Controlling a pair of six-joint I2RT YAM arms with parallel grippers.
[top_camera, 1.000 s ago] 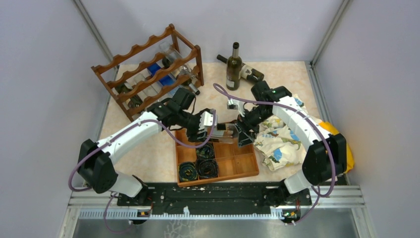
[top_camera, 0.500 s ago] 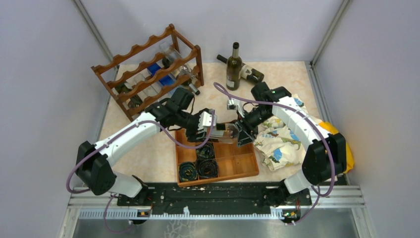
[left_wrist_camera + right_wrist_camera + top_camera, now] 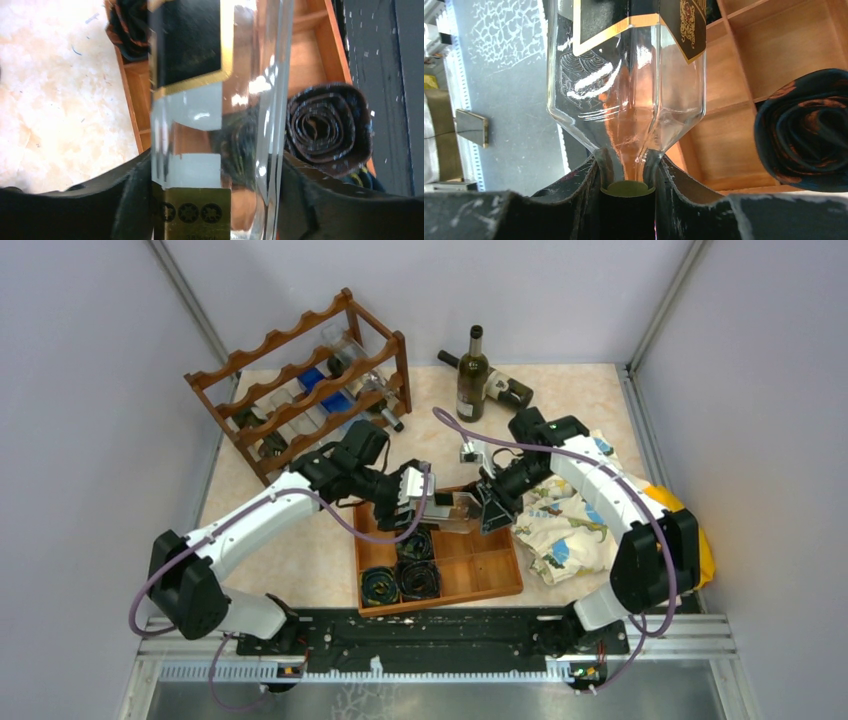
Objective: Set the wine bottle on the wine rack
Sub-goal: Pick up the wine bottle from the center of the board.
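Observation:
A clear square-sided wine bottle (image 3: 452,508) with a black and gold label lies level in the air above the orange-brown tray. My left gripper (image 3: 425,498) is opening around its body; in the left wrist view the bottle (image 3: 215,125) fills the gap between the fingers of that gripper (image 3: 215,200). My right gripper (image 3: 487,505) grips the other end. In the right wrist view the right gripper (image 3: 626,175) has both fingers pressed on the neck of the bottle (image 3: 624,90), just above the cap. The dark reddish-brown wine rack (image 3: 300,390) stands at the back left.
The rack holds several bottles. The compartment tray (image 3: 490,575) below holds rolled dark bands (image 3: 415,575). An upright dark bottle (image 3: 472,375) and a lying one (image 3: 510,390) are at the back. A patterned cloth (image 3: 565,525) and a yellow object (image 3: 700,540) lie to the right.
The right gripper's fingers have closed onto the bottle's neck. Both arms and the bottle have shifted only slightly.

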